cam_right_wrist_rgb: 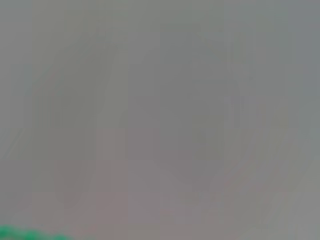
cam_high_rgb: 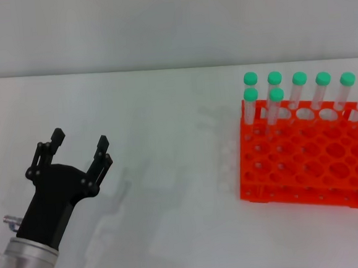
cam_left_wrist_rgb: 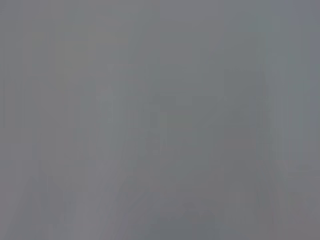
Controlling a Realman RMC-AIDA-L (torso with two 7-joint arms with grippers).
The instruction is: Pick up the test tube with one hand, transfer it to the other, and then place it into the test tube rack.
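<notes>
The orange-red test tube rack stands on the white table at the right. Several clear tubes with green caps stand upright in its far rows. No loose test tube shows on the table. My left gripper, black on a silver arm with a green light, is low at the left, open and empty, far from the rack. My right gripper is out of view. The left wrist view shows only plain grey. The right wrist view is grey with a green smear at one edge.
The white table stretches between the left gripper and the rack. A pale wall runs along the table's far edge.
</notes>
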